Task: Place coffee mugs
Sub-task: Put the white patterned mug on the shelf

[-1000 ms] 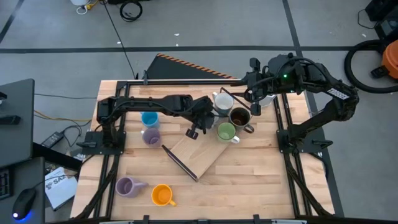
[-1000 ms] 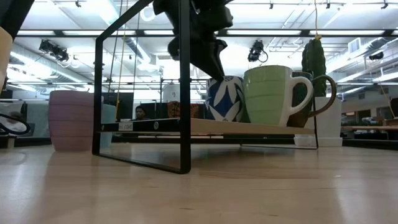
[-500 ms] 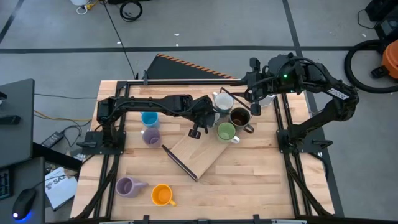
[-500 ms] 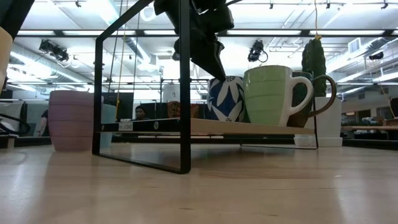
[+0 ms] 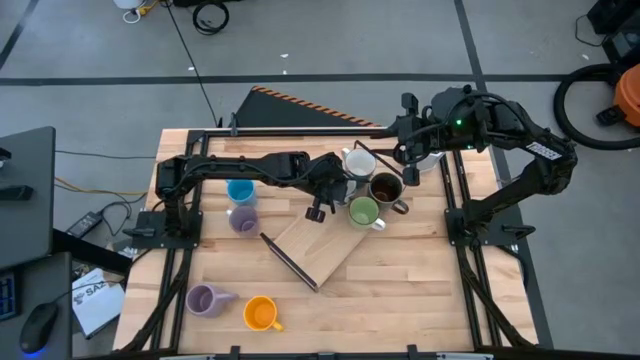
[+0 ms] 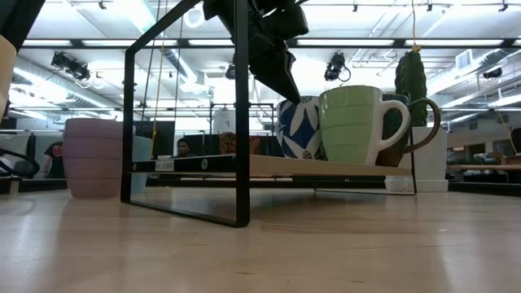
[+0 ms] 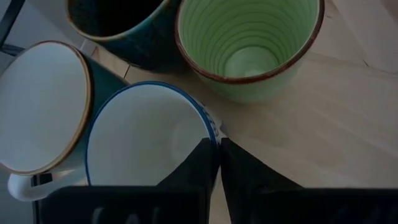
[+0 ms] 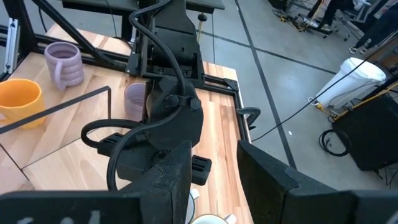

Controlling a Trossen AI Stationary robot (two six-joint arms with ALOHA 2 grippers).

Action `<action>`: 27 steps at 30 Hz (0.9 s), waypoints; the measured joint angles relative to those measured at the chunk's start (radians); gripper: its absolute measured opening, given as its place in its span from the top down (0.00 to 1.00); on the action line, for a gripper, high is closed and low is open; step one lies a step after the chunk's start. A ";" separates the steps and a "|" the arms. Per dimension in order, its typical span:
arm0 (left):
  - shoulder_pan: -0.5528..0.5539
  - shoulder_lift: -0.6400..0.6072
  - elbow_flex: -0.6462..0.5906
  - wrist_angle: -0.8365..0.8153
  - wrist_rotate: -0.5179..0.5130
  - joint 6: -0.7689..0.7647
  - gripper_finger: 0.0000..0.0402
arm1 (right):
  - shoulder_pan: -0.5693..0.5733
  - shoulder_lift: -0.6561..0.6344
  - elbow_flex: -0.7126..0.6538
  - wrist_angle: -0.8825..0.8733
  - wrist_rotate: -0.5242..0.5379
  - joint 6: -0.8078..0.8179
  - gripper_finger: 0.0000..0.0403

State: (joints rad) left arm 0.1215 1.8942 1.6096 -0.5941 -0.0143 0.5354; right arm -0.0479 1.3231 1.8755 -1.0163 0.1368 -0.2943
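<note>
Almost nothing has shifted over the last second: my left hand (image 7: 217,163) has leaned a touch further over the patterned mug, and that mug (image 6: 299,128) has nudged slightly toward the green one. I have the left fingers (image 7: 194,165) pinching the blue-rimmed wall of that mug, one finger inside and one outside, because a rim pinch lets me steer it into the cluster without knocking its neighbours. It sits upright on the raised wooden shelf (image 5: 318,244), just beside the green mug (image 5: 363,211), the dark brown mug (image 5: 385,187) and the white mug (image 5: 357,162); I judge I am settling it into the last gap of that group before letting go.

My right hand (image 8: 214,165) waits above the far corner of the worktop (image 5: 420,285), fingers spread and carrying nothing, kept clear so the arms do not cross.

Further out, the rest wait on the worktop off the shelf: the bright blue mug (image 5: 240,191) and a lavender mug (image 5: 243,220) by the left arm's base, another lavender mug (image 5: 205,300) and the orange mug (image 5: 260,314) near the front edge.
</note>
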 joint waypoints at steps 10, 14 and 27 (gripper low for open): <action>0.000 0.000 0.000 0.000 0.000 0.000 0.87 | 0.000 0.000 0.000 -0.002 0.000 -0.004 0.67; -0.001 0.001 0.000 0.003 0.000 0.000 0.79 | 0.000 0.000 0.000 -0.007 0.000 -0.004 0.67; 0.000 0.004 0.000 0.018 -0.004 -0.005 0.72 | 0.000 0.000 0.000 -0.008 0.000 -0.004 0.67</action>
State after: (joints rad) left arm 0.1211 1.8978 1.6100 -0.5760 -0.0184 0.5307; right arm -0.0479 1.3231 1.8753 -1.0245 0.1365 -0.2981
